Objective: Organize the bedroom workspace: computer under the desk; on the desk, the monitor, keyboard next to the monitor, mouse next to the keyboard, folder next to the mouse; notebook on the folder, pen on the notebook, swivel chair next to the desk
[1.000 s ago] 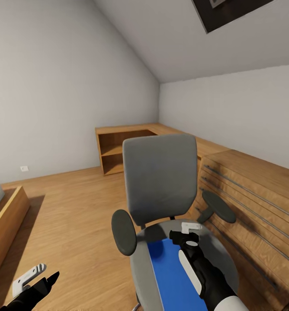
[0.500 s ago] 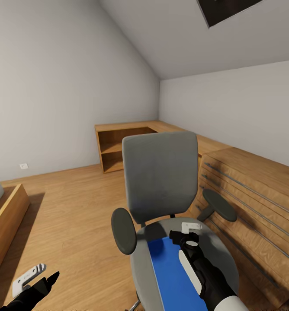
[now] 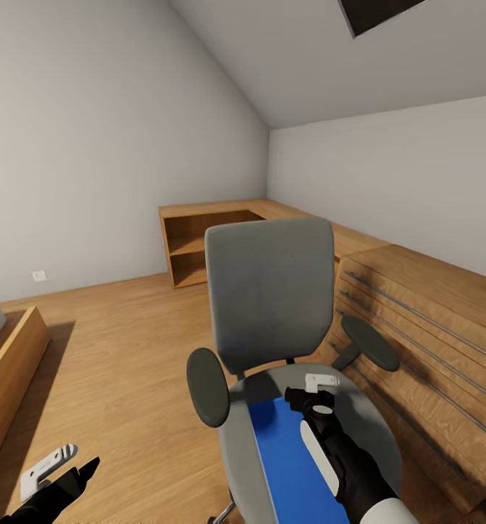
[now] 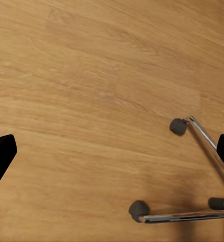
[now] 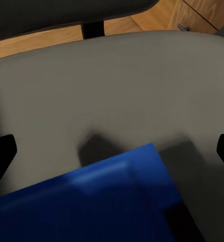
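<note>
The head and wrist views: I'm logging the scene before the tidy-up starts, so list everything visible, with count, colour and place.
swivel chair: one, grey seat and back, black armrests, centre, beside the dresser.
folder: one, bright blue, flat on the chair seat.
dresser: one, light wood with long bar handles, right.
open shelf unit: one, light wood, far corner.
wooden frame: one, light wood, left edge.
floor: wood.
chair castors: three, dark, on chrome legs.
left gripper: low over the floor, jaws apart.
right gripper: above the seat, jaws apart.
</note>
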Controlling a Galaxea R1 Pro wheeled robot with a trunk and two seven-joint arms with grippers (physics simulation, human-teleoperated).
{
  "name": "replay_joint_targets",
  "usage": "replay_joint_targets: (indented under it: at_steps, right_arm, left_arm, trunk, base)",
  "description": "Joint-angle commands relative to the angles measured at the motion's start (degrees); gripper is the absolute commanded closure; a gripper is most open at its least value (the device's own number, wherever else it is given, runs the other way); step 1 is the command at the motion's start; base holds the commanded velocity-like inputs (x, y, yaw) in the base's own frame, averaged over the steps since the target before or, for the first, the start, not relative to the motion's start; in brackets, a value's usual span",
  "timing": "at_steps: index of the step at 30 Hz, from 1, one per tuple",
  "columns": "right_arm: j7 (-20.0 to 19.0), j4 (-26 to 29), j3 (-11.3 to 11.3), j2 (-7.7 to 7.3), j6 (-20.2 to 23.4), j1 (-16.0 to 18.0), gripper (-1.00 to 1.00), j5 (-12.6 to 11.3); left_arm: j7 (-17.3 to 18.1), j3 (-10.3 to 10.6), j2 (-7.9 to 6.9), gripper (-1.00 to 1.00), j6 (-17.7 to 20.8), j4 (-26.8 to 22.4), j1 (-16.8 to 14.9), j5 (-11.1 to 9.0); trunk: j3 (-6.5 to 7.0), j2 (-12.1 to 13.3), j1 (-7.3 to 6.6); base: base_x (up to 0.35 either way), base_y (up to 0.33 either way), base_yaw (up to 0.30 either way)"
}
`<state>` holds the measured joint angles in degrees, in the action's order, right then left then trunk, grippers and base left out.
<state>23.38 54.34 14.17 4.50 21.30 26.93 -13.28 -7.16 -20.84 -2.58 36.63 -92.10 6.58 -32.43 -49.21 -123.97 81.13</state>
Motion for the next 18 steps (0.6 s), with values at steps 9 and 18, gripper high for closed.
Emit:
replay_joint_targets:
  at_steps: [9, 18]
  right_arm:
    - [0.53, -0.28, 0.15, -0.06, 0.14, 0.02, -1.00, -0.96]
    - [0.60, 0.03, 0.17, -0.05, 0.14, 0.00, -1.00, -0.96]
  left_arm:
    - [-0.48, 0.01, 0.01, -1.00, 0.20, -0.10, 0.01, -0.61]
    - [-0.48, 0.01, -0.02, -1.00, 0.27, -0.10, 0.01, -0.61]
  trunk:
    - [-0.10, -0.02, 0.00]
    - [-0.10, -0.02, 0.00]
  base:
    - [0.000, 0.000, 0.000]
    - [0.000, 0.000, 0.000]
